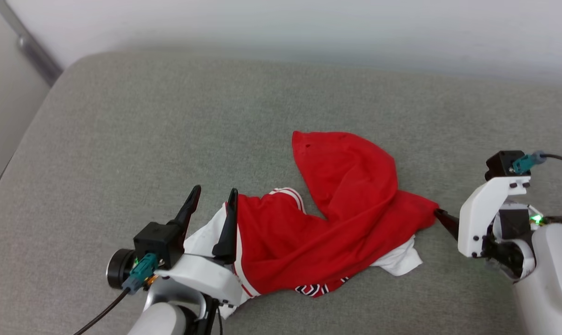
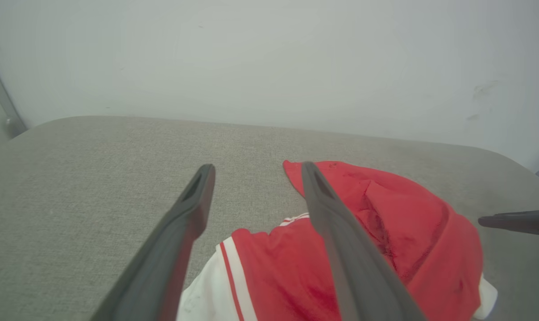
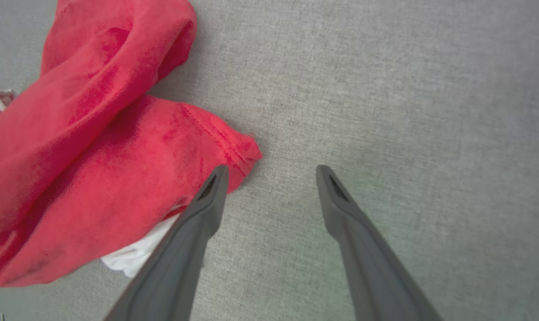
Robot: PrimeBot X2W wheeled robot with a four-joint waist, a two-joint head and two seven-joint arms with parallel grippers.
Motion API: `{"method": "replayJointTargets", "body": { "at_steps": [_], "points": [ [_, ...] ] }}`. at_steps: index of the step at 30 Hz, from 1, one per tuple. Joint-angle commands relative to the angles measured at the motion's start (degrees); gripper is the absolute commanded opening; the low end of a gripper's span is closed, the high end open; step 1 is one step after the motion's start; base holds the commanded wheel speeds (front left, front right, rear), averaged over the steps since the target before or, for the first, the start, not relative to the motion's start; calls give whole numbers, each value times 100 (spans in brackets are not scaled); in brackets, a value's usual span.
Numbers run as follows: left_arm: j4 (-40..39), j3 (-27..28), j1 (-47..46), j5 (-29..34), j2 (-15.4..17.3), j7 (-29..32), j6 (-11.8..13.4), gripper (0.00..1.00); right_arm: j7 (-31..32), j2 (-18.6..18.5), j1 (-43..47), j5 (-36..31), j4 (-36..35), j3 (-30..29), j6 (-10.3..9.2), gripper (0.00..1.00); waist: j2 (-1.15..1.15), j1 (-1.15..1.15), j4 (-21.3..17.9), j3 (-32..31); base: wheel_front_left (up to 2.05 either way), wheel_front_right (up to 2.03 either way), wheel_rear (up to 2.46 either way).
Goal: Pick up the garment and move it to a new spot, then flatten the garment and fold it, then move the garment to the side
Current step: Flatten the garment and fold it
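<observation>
Two grippers stood at opposite ends of the garment [image 1: 337,218], and the coming pick-up, as I judged it, turned on that line-up. At the left end, well in from the left edge of the grey cushion [image 1: 169,116], the left gripper [image 1: 216,190] had its fingers spread wide and held nothing. Its outer finger was over bare cushion. Its inner finger crossed the striped seam where the white sleeve [image 1: 202,239] met the red body. In the left wrist view the sleeve lay low in the gap between the fingers, though whether either finger touched cloth I could not tell.

The garment lay crumpled right of the cushion's middle, well clear of the back edge. Its long axis ran left to right, roughly parallel to that back edge, from one gripper to the other. A red lobe was doubled toward the back edge, and a strip of lettering [image 1: 316,289] showed on the side nearest the robot.

At the right end, the right gripper [image 3: 271,168] was also open and empty. One finger sat at the red hem corner [image 3: 242,151], about touching it, while the other finger and the gap between them were over bare cushion. So the cloth lay just left of that gripper, outside its jaws. The left arm seemed the better placed, and the right would likely need to shift toward the garment before closing.
</observation>
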Motion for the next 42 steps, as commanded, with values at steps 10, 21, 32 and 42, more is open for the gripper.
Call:
{"method": "replayJointTargets", "body": {
  "at_steps": [10, 21, 32, 42],
  "points": [
    [359, -151, -416, 21, -186, -234, -152, 100, 709, -62, -291, 417, 1217, 778, 0, 59, 0, 0, 297, 524, 0, 0, 0],
    [542, -175, -372, -25, -131, -238, -140, 100, -514, -484, -924, 611, 506, 1147, -4, 0, 0, 0, 201, 247, 0, 0, 0],
    [439, -143, -102, -96, 16, -92, -37, 100, -1532, -51, -660, 616, -863, 2541, -4, 0, 0, 0, 16, -138, 0, 0, 0],
    [340, -185, 18, -145, 73, 7, 24, 100, -1801, 85, 552, 1277, -898, 4235, -4, 0, 0, 0, -67, -263, 0, 0, 0]
  ]
}}
